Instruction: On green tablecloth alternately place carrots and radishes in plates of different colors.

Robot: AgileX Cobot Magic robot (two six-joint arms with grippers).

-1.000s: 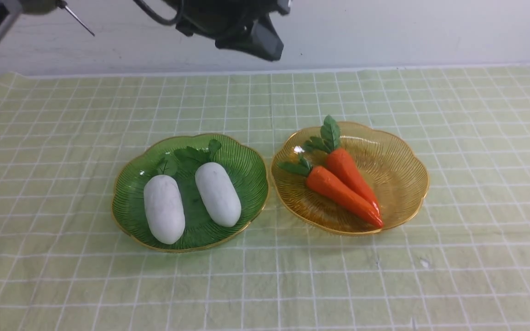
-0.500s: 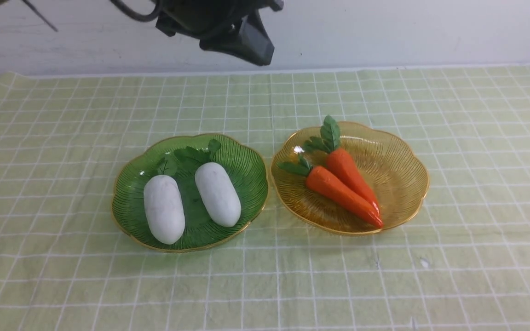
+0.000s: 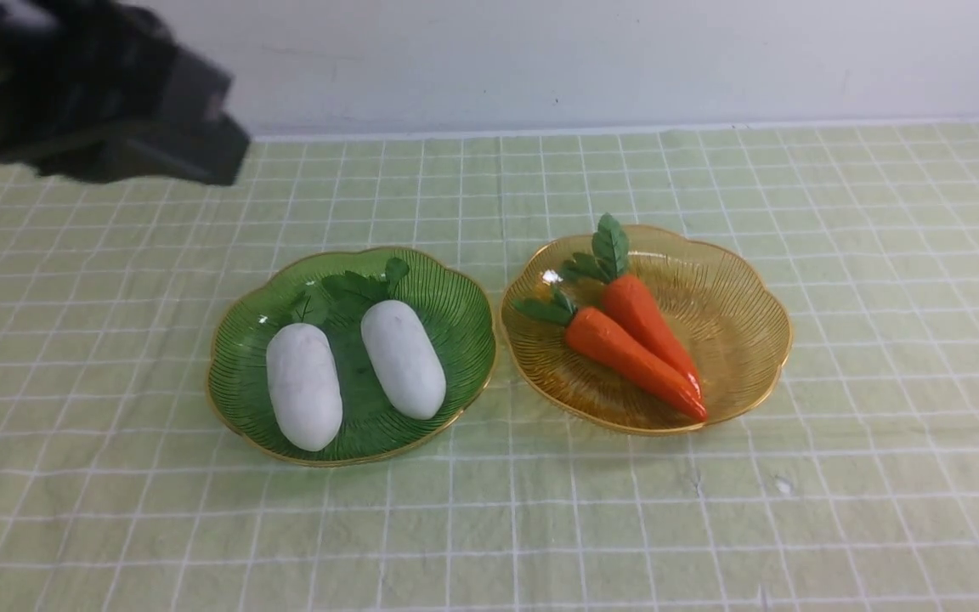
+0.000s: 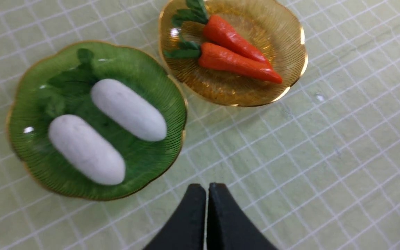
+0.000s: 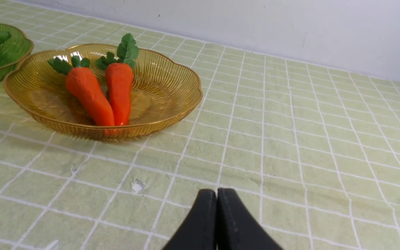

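Two white radishes (image 3: 303, 385) (image 3: 402, 358) lie side by side in the dark green plate (image 3: 455, 297). Two orange carrots (image 3: 625, 357) (image 3: 647, 323) lie together in the amber plate (image 3: 727, 297). Both plates stand on the green tablecloth (image 3: 710, 510). My left gripper (image 3: 230, 157) is a blurred dark shape high at the back left. In the left wrist view it (image 4: 206, 189) is shut and empty, above the cloth beside the green plate (image 4: 141, 66). My right gripper (image 5: 216, 194) is shut and empty, low over the cloth, apart from the amber plate (image 5: 165, 80).
A white wall (image 3: 625, 59) runs along the far edge of the cloth. A small white speck (image 3: 785, 486) marks the cloth in front of the amber plate. The right arm is out of the front view.
My left arm has swung from the top centre of the front view to the top left and sits higher. The plates and vegetables have not moved.
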